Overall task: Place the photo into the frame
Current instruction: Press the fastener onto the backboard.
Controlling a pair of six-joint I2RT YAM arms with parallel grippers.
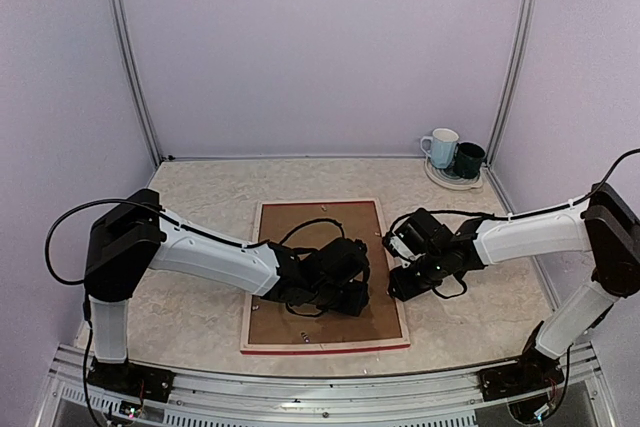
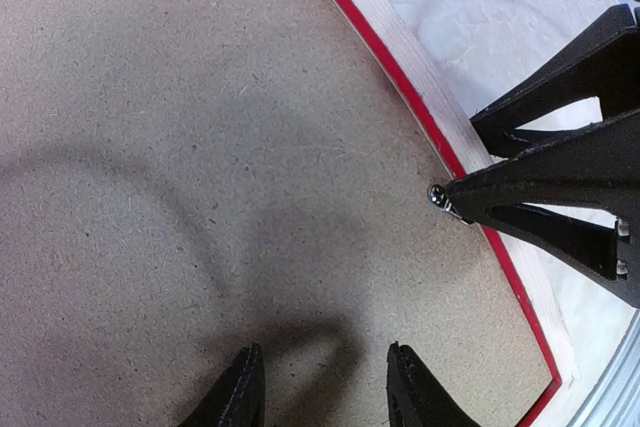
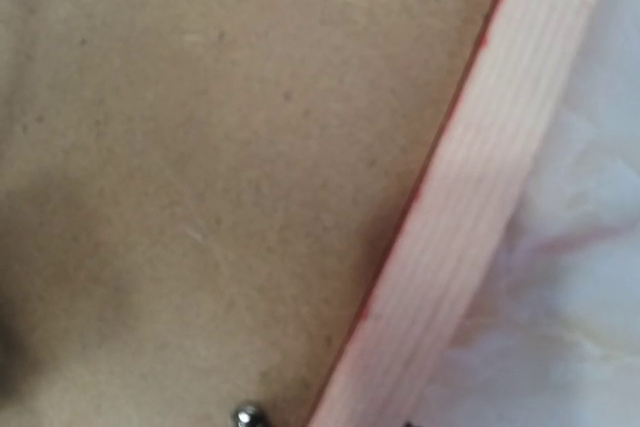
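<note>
The frame lies face down on the table, its pale wood back up and a thin red edge showing. A brown backing board fills it, and the photo is hidden. My left gripper hovers over the board's right half, open with only bare board between its fingers. My right gripper is low at the frame's right rail. In the left wrist view its two fingers stand apart, and one tip touches a small metal tab at the board's edge.
A white mug and a dark mug stand on a plate at the back right corner. Both forearms cross low over the table, and cables loop over the board. The metal tab sits beside the rail's inner edge.
</note>
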